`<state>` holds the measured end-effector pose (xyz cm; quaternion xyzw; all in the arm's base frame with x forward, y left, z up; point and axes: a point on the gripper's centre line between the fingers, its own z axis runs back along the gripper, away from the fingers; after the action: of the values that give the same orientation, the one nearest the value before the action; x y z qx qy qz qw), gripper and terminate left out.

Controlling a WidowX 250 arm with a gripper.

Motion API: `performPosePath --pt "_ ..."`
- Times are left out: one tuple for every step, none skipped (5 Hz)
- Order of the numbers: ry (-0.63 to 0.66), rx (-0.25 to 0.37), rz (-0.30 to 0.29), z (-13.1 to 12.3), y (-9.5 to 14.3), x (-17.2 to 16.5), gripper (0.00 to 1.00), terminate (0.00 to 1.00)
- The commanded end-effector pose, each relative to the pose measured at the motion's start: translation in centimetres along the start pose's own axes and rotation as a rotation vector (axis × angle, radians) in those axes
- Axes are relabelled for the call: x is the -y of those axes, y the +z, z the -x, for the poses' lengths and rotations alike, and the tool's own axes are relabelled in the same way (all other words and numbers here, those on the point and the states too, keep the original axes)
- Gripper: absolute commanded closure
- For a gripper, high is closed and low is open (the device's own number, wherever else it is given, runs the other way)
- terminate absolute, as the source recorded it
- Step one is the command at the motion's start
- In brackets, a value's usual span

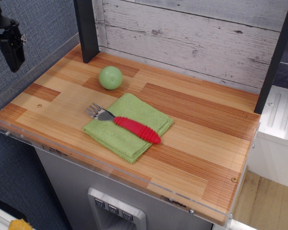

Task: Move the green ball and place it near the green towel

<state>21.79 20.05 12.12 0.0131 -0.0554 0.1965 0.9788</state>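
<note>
The pale green ball (110, 77) rests on the wooden table top, toward the back left. The lime-green folded towel (143, 111) lies near the middle, just in front and to the right of the ball, with a small gap between them. My gripper (13, 53) is a dark shape at the far left, raised over the table's left edge and well apart from both the ball and the towel. Its fingers are not distinguishable, and nothing shows in it.
A metal fork with a red handle (137, 130) lies across the towel. A clear plastic rim (110, 167) runs along the table's front and left edges. A dark post (86, 28) stands at the back left, and a white plank wall (192, 33) is behind.
</note>
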Motion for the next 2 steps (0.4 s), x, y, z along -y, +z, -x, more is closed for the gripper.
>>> performPosePath --pt "0.000 0.000 0.000 0.0 0.0 0.0 0.00 0.00" --pt "0.017 0.033 -0.038 -1.3 0.0 1.1 0.00 0.00"
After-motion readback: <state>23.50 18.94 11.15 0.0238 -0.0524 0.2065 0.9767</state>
